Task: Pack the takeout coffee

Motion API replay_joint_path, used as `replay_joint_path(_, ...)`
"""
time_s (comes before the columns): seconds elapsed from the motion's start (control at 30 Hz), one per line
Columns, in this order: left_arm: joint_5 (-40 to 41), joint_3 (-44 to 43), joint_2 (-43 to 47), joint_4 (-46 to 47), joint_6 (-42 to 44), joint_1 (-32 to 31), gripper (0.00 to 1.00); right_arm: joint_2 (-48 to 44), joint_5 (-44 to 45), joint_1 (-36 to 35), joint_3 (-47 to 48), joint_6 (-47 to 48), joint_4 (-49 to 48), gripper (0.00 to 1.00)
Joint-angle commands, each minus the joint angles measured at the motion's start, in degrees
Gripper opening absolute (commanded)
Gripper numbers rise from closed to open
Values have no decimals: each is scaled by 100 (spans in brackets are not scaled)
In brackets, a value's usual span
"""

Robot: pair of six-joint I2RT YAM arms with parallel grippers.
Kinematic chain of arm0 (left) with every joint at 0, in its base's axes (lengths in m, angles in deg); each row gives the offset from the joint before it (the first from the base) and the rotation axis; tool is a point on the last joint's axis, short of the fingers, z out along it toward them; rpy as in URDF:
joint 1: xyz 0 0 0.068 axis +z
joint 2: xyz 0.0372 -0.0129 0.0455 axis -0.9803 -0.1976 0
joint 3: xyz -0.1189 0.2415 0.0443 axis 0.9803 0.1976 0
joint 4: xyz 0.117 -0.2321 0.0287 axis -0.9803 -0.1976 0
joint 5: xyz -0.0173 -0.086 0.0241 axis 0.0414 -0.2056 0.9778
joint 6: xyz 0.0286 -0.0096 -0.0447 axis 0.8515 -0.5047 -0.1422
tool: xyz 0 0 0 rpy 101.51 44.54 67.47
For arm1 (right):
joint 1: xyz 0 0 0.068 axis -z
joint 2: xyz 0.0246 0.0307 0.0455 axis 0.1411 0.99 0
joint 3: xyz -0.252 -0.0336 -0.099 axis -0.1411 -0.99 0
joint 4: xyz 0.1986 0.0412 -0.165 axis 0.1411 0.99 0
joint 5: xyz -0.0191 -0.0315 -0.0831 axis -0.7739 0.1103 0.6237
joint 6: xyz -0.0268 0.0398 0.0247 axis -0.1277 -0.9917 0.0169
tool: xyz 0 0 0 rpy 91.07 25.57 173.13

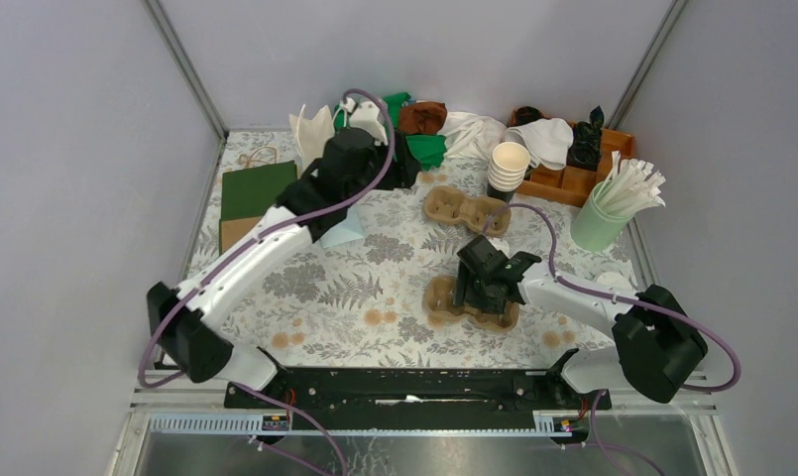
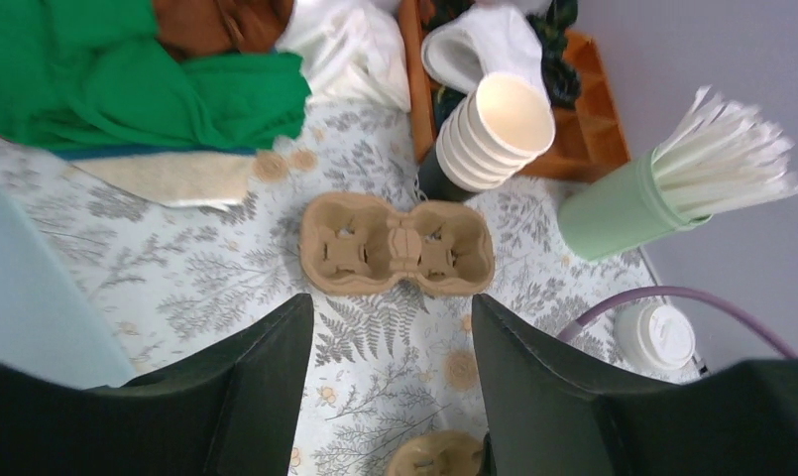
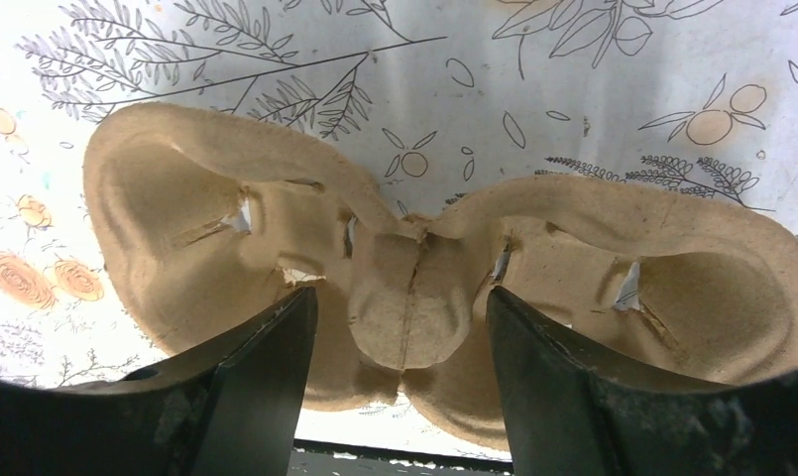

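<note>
A short stack of white round lids stands at the table's right edge (image 1: pixel 611 282), held by neither gripper. My right gripper (image 3: pixel 399 397) is open and hangs low over the near brown pulp tray (image 3: pixel 414 297), a finger on either side of the tray's centre ridge, with gaps between them. In the top view this gripper (image 1: pixel 484 288) covers much of that tray (image 1: pixel 442 297). My left gripper (image 2: pixel 393 397) is open and empty above the patterned cloth, with a second pulp tray (image 2: pixel 397 245) lying beyond its fingertips.
A stack of lidless cups (image 1: pixel 509 164) stands behind the far tray (image 1: pixel 464 210). A pale green holder of white sticks (image 1: pixel 598 223) and a wooden box (image 1: pixel 573 178) are at the back right. Green cloth (image 2: pixel 127 79) and a green paper bag (image 1: pixel 256 188) lie at the back left.
</note>
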Motion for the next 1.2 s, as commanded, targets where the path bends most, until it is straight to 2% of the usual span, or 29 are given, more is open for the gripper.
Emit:
replay_joint_path(0.0,576,-679,802,-871,445,152,65,71,353,-72,14,-178,-130,68)
replay_joint_path(0.17,728,-1030,1218,-1666,552,869,69,-48,474,-72,194,38,-18,61)
replay_joint_path(0.27,725,-1130,1320,-1961,611,1429,74,-294,692,-72,390,282,144,60)
replay_joint_path(0.4,774,-1183,1229,-2260,631,1911,85,-748,820,-77,627,744,232,60)
replay_joint_path(0.53,776,-1129,1040,-2335,636,2275,86,-1067,909,-72,728,983,267,59)
replay_joint_path(0.57,742,-1122,987,-2335,624,2345,86,-1095,916,-75,747,977,318,61)
replay_joint_path(0.67,594,-1057,854,-2267,609,2481,86,-1059,925,-74,781,821,588,82)
replay_joint_path(0.77,545,-959,738,-2145,613,2574,87,-954,921,-76,693,580,787,86)
replay_joint_path(1.0,310,-925,617,-2016,608,2844,87,-642,741,-72,212,169,312,77)
replay_joint_path(1.17,220,-909,583,-2012,626,2904,87,-235,932,-74,197,-273,280,73)
